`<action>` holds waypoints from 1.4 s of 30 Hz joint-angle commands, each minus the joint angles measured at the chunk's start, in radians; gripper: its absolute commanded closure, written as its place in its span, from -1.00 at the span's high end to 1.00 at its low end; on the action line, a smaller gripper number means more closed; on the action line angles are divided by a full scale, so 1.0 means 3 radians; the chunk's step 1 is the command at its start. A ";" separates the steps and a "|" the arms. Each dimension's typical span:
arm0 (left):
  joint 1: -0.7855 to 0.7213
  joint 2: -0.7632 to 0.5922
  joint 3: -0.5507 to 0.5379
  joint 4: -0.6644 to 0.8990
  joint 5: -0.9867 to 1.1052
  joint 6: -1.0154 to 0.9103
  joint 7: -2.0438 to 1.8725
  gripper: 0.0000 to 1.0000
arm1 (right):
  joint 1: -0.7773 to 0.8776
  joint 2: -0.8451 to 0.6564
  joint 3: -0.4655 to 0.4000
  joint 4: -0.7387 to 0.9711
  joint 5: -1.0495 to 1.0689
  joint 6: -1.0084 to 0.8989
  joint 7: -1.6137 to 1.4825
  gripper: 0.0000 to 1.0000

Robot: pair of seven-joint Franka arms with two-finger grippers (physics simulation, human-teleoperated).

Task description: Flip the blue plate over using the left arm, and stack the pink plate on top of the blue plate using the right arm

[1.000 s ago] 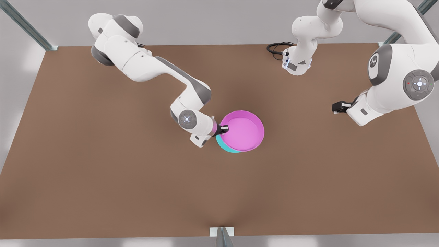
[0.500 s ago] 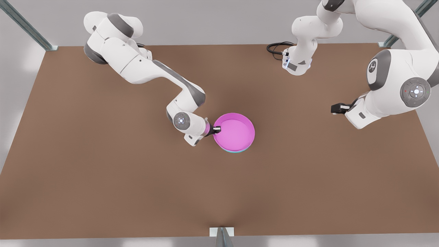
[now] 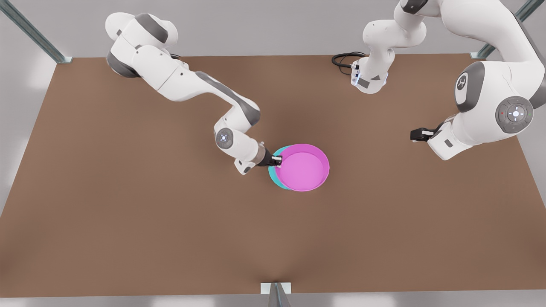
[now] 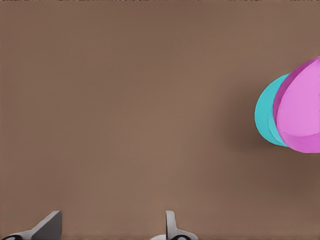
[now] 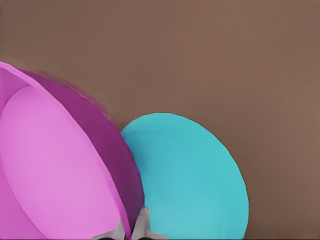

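Note:
The pink plate (image 3: 303,167) sits tilted, lapping over the blue plate (image 3: 274,171), whose turquoise crescent sticks out on the front view's left. My right gripper (image 3: 276,160), on the arm at the front view's left, is shut on the pink plate's (image 5: 55,170) rim; its fingers (image 5: 142,225) pinch the edge. The blue plate (image 5: 195,185) lies flat on the table and shows a smooth face. My left gripper (image 3: 420,135) waits open far off at the front view's right, its fingers (image 4: 50,224) spread, with the two plates (image 4: 300,110) off to one side.
The brown table (image 3: 128,213) stretches wide around the plates. A black cable (image 3: 343,59) loops at the far edge beside an arm's base (image 3: 371,74). Metal posts stand at the back corners, and a bracket (image 3: 276,290) sits at the near edge.
The right gripper carried the pink plate to the front view's left over the blue plate, then back to the right, uncovering a blue crescent. The left arm shifted slightly.

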 commanded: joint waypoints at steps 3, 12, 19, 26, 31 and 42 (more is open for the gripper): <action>-0.0004 0.0000 0.0000 -0.0005 0.0000 -0.0015 0.0010 1.00 | 0.0060 0.0034 -0.0002 -0.0006 0.0291 0.0072 0.0007 -0.57; -0.0004 0.0010 0.0000 -0.0005 0.0000 0.0000 0.0005 1.00 | -0.0007 0.0059 -0.0012 -0.0384 0.0552 0.0143 -0.0024 -0.57; -0.0004 0.0015 0.0000 -0.0005 0.0000 0.0000 0.0000 1.00 | -0.0068 -0.0043 0.0004 -0.0538 0.0557 0.0138 -0.0019 -0.57; -0.0009 0.0015 0.0000 -0.0005 0.0000 -0.0005 0.0000 1.00 | -0.0053 -0.0033 0.0009 -0.0532 0.0552 0.0138 -0.0019 0.22; -0.0009 0.0015 -0.0005 -0.0005 0.0000 -0.0005 0.0000 1.00 | -0.0048 -0.0033 0.0009 -0.0532 0.0557 0.0138 -0.0019 0.93; -0.0050 0.0005 -0.0010 0.0000 0.0000 -0.0005 -0.0015 1.00 | -0.0027 -0.0150 0.0009 -0.0573 0.0562 0.0118 0.0007 1.00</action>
